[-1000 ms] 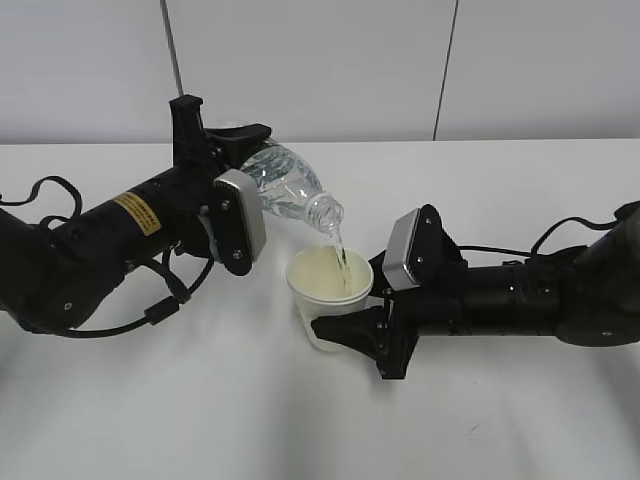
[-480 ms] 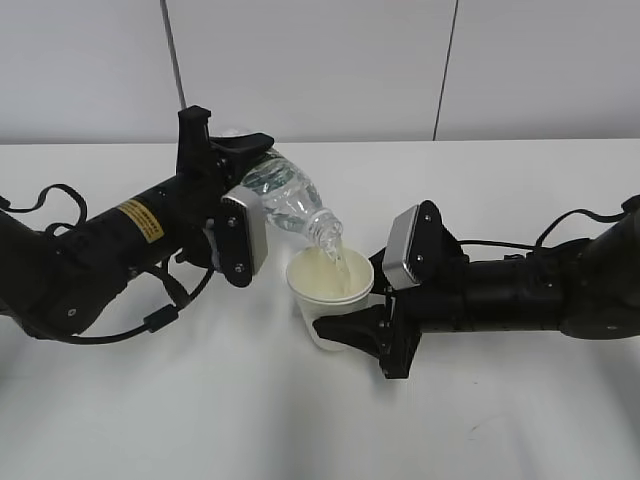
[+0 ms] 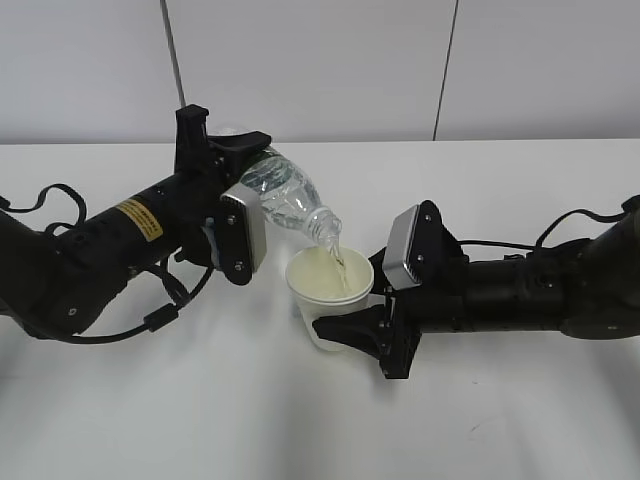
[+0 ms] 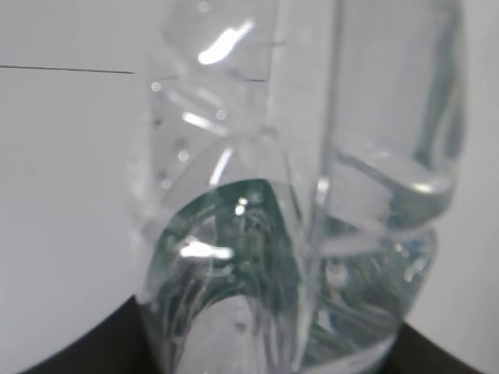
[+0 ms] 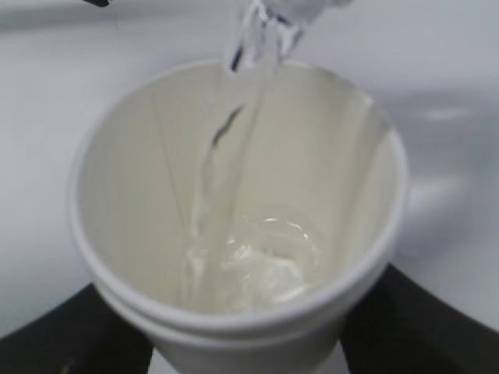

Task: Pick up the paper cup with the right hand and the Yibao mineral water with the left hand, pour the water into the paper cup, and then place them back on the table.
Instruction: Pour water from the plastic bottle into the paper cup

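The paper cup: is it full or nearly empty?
Nearly empty. The paper cup holds only a shallow pool at its bottom, its cream walls mostly bare, while water streams in.

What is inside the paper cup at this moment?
The paper cup holds a shallow pool of water at its bottom, fed by a thin stream from the Yibao mineral water neck above. Its exact depth cannot be judged.

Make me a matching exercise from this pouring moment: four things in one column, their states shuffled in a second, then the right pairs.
Things:
1. Yibao mineral water
2. paper cup
3. left hand
4. table

States:
A. white, bare in the foreground
B. tipped, neck down, water running out
C. upright, a little water in the bottom
D. black arm with yellow sticker, shut on the bottle

Pairs: 1-B, 2-C, 3-D, 4-A
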Robot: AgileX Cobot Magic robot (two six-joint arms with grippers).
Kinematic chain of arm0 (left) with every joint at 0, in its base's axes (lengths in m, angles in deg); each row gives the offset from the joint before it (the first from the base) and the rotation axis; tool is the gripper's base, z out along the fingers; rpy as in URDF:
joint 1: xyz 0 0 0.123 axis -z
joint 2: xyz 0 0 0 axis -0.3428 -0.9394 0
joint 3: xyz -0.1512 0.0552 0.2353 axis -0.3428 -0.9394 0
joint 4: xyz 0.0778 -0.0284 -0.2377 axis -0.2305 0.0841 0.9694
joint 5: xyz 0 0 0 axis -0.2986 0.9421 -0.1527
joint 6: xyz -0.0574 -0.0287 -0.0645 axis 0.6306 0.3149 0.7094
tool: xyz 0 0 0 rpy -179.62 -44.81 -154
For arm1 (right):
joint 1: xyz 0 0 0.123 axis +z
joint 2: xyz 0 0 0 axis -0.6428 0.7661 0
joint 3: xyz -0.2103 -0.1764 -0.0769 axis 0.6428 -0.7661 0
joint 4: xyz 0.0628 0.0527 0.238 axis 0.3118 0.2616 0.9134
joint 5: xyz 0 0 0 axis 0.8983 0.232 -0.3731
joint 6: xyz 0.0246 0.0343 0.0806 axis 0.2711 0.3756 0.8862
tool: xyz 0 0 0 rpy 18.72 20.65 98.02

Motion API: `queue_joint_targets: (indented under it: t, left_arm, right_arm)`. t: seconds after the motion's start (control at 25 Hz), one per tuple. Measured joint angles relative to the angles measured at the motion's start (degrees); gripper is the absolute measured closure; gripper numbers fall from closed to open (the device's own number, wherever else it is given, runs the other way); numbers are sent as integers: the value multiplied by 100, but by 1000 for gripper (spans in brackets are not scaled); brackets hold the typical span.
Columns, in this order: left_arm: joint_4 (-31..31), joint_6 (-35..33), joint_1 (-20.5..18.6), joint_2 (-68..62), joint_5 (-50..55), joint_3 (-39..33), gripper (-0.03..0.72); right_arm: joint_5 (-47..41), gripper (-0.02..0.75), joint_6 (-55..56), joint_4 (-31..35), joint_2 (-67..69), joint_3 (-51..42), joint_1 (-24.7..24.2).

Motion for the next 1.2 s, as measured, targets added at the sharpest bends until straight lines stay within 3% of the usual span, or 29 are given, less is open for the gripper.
queue_joint_targets:
  t: [1.2]
  left_arm:
    - [2, -363, 0, 0, -32, 0, 358]
  right_arm:
    - [0, 242, 0, -12, 0, 0, 0]
